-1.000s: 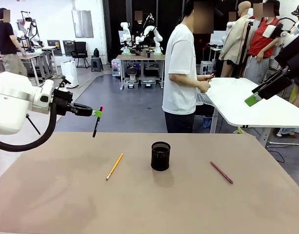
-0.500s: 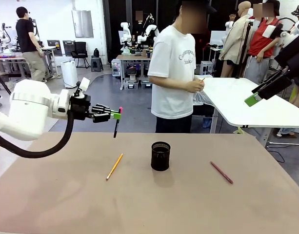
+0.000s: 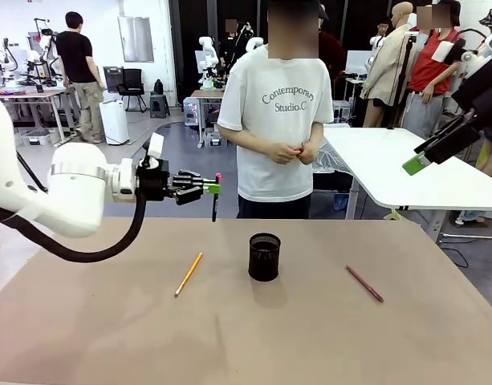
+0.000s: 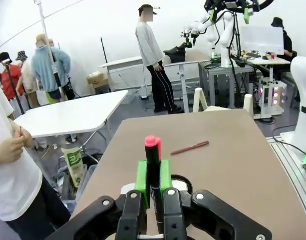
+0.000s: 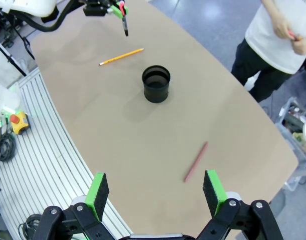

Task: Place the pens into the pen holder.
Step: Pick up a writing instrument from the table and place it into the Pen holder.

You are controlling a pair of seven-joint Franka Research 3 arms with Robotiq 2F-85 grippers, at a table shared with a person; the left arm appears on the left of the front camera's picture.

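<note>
Tan, matte tabletop [image 3: 310,345], carrying three loose items and one held aloft.

Item 1. Pen holder [image 3: 264,257]: black wire mesh, solid rim, upright near the middle of the tabletop. Nothing shows inside it from above.

Item 2. Yellow-orange pen [image 3: 189,274]: lying flat and slantwise on the robot's left of the holder, apart from it, touching nothing else.

Item 3. Dark red-maroon pen [image 3: 364,284]: lying flat and slantwise on the robot's right of the holder, well apart from it.

Item 4. Dark pen with a pink-red end [image 3: 215,202]: off the tabletop, roughly upright with the pink end on top and the dark tip pointing down. It is clamped between the green pads of the left pincer [image 3: 211,188], which is closed on its upper part. The pink end stands just clear of the pads in the left wrist view. The pen hangs in the air on the robot's left of the holder and toward the far edge, not over the holder's mouth.

Item 5. Right pincer [image 5: 156,192]: jaws spread wide, nothing between them, raised high above the robot's right side of the tabletop. The maroon pen lies far below it, the holder farther off.

Item 6. Person in a white printed T-shirt [image 3: 278,120]: standing at the far side, both hands together in front of the chest.
</note>
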